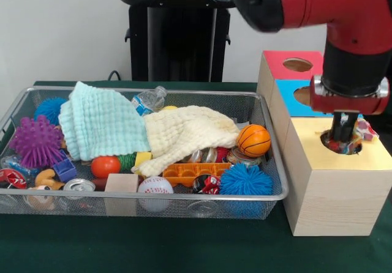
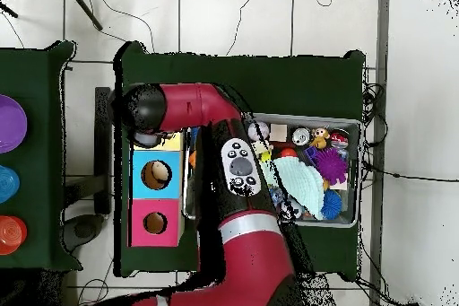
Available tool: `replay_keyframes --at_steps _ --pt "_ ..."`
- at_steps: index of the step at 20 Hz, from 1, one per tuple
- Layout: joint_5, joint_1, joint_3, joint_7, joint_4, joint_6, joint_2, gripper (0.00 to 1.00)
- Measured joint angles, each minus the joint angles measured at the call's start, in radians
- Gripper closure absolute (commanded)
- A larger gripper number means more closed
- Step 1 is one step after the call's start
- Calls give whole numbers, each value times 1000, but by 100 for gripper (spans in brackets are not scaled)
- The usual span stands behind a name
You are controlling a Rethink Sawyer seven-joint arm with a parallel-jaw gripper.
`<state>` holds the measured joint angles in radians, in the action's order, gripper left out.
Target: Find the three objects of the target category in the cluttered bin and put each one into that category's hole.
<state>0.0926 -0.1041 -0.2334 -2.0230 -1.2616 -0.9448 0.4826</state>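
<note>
Over the yellow-topped box (image 1: 334,181) my gripper (image 1: 342,139) hung straight down, its tip at the hole (image 1: 343,144); a multicoloured object (image 1: 365,128) sat at the tip, directly above the opening; whether I gripped it, I could not tell; the wire bin (image 1: 274,163) lay well aside.

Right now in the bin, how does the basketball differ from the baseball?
The basketball is orange with black seams; the baseball is white with red stitching. The basketball lies by the bin's right wall next to the cream cloth; the baseball rests against the front wall beside the wooden block. Both are small round toy balls, uncovered.
</note>
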Motion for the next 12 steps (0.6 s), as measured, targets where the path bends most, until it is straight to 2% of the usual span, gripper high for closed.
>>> replay_keyframes --at_steps 6,12 --pt "-10 12 14 0 7 -99 78 100" --pt "-10 15 20 0 31 -136 100 100"
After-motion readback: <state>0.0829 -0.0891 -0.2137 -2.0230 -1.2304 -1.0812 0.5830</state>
